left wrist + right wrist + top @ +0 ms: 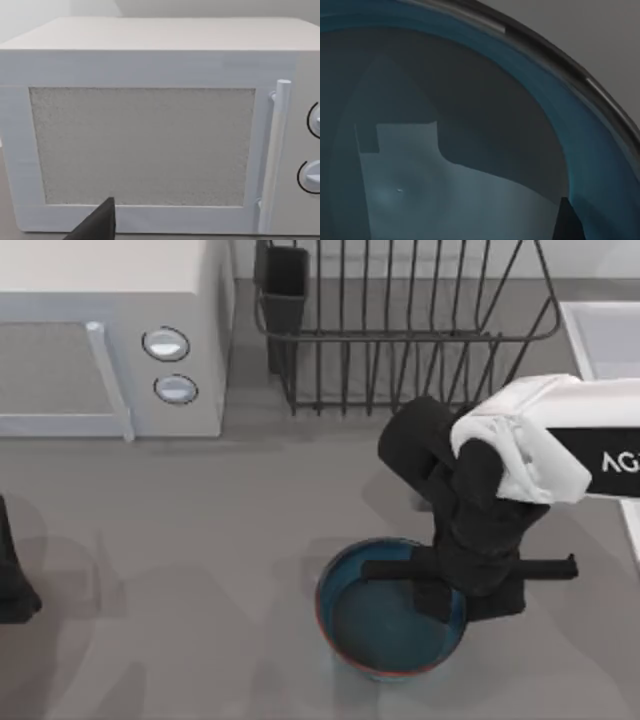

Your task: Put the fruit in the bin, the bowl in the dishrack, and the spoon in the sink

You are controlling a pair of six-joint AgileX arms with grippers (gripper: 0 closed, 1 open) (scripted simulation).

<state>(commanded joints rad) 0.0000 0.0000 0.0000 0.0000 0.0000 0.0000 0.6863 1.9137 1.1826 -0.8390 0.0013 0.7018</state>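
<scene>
top view, one bowl, one dishrack, right gripper over bowl rim, grip state unclear

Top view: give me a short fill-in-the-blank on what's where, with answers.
1. The right gripper hangs over the ____ edge of the bowl.
2. The dishrack stands to the ____ of the microwave.
3. The microwave has ____ round knobs.
4. The left gripper sits at the table's ____ edge.

Missing words: right; right; two; left

Right gripper over right rim of bowl, near table's front edge. Dishrack at back edge; microwave back-left corner.
</scene>
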